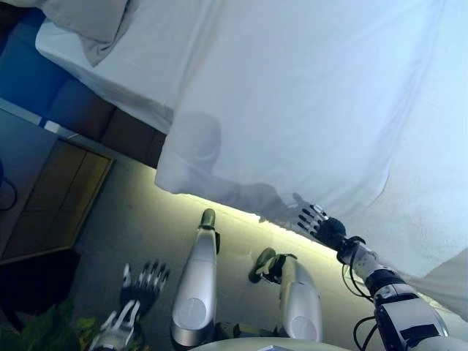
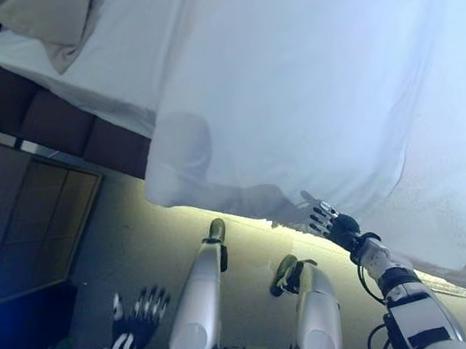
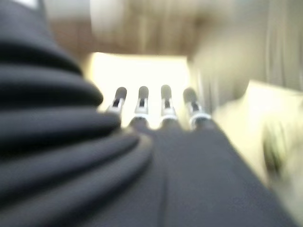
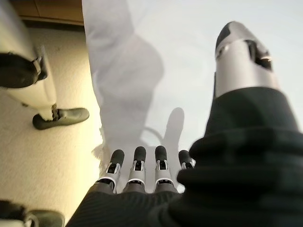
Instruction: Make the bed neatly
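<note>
A white duvet (image 1: 307, 102) covers the bed and hangs over its near side, its lower edge (image 1: 219, 191) above the floor. A beige pillow (image 1: 91, 25) lies at the bed's upper left end on the white sheet (image 1: 110, 73). My right hand (image 1: 319, 224) is open, fingers straight, just over the duvet's near edge; in the right wrist view its fingers (image 4: 137, 165) point at the duvet (image 4: 156, 71) without holding it. My left hand (image 1: 142, 285) hangs open and empty low at the left, away from the bed; its fingers (image 3: 154, 101) are straight.
The bed base (image 1: 121, 124) is dark brown under the sheet. A wooden panel (image 1: 58, 197) with a metal strip lies on the left. Pale carpet (image 1: 131, 219) runs between me and the bed. Green leaves (image 1: 44, 329) show at the bottom left.
</note>
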Robot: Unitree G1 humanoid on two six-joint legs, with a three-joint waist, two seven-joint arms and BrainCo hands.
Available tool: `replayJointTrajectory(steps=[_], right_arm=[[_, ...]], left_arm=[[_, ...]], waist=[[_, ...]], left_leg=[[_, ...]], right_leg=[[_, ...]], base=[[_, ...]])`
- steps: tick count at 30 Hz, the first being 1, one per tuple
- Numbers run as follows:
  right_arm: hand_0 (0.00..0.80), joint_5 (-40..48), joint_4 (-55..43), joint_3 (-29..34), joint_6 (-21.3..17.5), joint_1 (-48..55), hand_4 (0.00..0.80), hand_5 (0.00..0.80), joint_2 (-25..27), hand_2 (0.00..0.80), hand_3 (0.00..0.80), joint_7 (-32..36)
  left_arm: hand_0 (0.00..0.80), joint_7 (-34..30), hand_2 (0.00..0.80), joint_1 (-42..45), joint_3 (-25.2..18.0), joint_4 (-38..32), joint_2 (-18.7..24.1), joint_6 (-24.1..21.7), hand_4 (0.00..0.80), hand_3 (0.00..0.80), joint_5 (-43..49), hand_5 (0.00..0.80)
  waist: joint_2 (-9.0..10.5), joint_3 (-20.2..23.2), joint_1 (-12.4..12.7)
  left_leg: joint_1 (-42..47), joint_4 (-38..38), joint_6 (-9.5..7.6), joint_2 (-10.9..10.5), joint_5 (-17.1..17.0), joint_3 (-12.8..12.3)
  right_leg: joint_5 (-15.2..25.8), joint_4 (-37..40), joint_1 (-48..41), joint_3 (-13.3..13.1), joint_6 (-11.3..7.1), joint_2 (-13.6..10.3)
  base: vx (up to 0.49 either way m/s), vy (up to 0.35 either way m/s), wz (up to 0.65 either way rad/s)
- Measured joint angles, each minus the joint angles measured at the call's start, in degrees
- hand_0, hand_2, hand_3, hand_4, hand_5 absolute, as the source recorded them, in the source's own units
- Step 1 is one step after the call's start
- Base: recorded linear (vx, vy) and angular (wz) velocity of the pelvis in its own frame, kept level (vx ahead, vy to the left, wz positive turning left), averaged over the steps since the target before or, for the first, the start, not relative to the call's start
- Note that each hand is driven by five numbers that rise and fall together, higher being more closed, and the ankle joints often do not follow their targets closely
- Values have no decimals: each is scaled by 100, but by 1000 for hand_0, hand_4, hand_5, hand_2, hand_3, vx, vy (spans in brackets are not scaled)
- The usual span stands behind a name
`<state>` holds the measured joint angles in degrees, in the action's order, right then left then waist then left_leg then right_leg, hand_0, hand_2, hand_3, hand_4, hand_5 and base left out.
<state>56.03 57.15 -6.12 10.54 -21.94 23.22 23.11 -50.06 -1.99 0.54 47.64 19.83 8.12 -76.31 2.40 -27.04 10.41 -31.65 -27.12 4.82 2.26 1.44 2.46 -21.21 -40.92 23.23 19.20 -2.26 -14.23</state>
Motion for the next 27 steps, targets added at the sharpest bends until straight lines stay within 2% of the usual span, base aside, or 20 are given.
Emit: replayJointTrajectory(steps=[4, 9, 15, 17, 19, 23, 27], right_arm=[[0, 101, 185, -1, -8, -139, 0, 0, 9, 0, 0, -2], [0, 148, 180, -5, 50, -69, 0, 0, 25, 0, 0, -6], [0, 139, 294, -12, 113, -54, 0, 0, 28, 0, 0, 24], [0, 139, 291, -19, 154, -66, 0, 0, 29, 0, 0, 24], [0, 137, 293, -20, 217, -93, 0, 0, 64, 0, 0, 23], [0, 73, 309, -28, 293, -136, 0, 0, 77, 0, 0, 24], [0, -33, 377, -32, 351, -136, 0, 0, 109, 0, 0, 26]], left_arm=[[0, -654, 0, -407, 305, -319, 77, -547, 0, 0, -82, 0], [0, -850, 0, -805, 502, -1157, 437, -853, 0, 0, 12, 0], [0, -562, 0, -1670, 539, -1675, 657, -844, 0, 0, 27, 0], [0, -427, 0, -1981, 541, -1711, 689, -837, 0, 0, 28, 0], [0, -308, 0, -2219, 541, -1710, 704, -806, 0, 0, 30, 0], [0, -103, 0, -2603, 548, -1505, 689, -657, 0, 0, 83, 0], [0, -21, 0, -2974, 544, -1168, 681, -490, 0, 0, 68, 0]], waist=[[12, 20, -12], [-2, 34, -39], [-3, 33, -213], [-2, 34, -344], [-3, 33, -384], [14, 26, -670], [68, -3, -835]], left_leg=[[216, 173, -27, 15, -29, -51], [319, 172, -74, 45, -11, -189], [350, 58, -186, 68, 57, -416], [291, -42, -211, 93, 96, -439], [178, -136, -223, 148, 162, -547], [-119, -504, -255, 210, 272, -584], [-261, -812, -288, 294, 438, -689]], right_leg=[[106, 254, -218, 0, -40, 14], [188, 370, -307, -60, -82, 10], [279, 379, -258, -293, -164, 14], [307, 365, -212, -335, -179, 33], [354, 341, -36, -481, -165, 92], [393, 132, 256, -682, -196, 184], [368, -33, 453, -863, -205, 217]], base=[[69, 18, -4], [40, 75, -7], [36, 50, -15], [69, 28, -15], [31, 38, -33], [82, 55, -18], [40, 38, -21]])
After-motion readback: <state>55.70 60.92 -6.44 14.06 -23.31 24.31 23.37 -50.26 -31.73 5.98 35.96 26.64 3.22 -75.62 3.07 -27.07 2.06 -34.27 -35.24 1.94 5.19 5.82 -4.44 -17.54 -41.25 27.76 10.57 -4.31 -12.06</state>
